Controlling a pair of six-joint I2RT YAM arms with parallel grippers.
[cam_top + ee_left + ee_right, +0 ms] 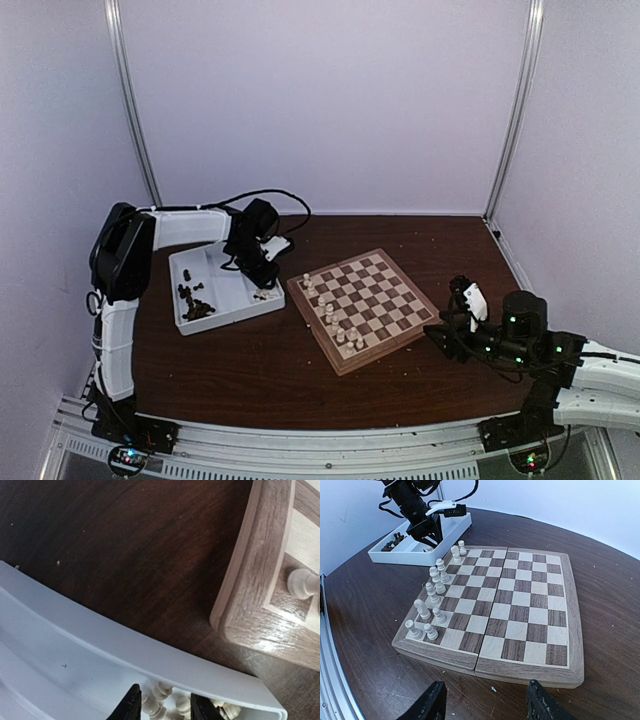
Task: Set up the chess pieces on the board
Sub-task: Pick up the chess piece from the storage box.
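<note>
The board (390, 300) lies mid-table, with several cream-white chess pieces (335, 325) standing along its left side (432, 597). More cream pieces (162, 700) lie in the near corner of the white tray (75, 645), and dark ones (195, 300) are piled at its other end. My left gripper (165, 709) is down in that corner (262, 283), jaws open on either side of the loose cream pieces and holding none. My right gripper (485, 705) hovers open and empty over the table just off the board's right edge (442, 332).
The tray (225, 275) sits left of the board, and a strip of dark table (150, 570) separates them. The board's wooden corner (260, 580) with one cream piece (300, 582) is close to my left wrist. Walls enclose the table on three sides.
</note>
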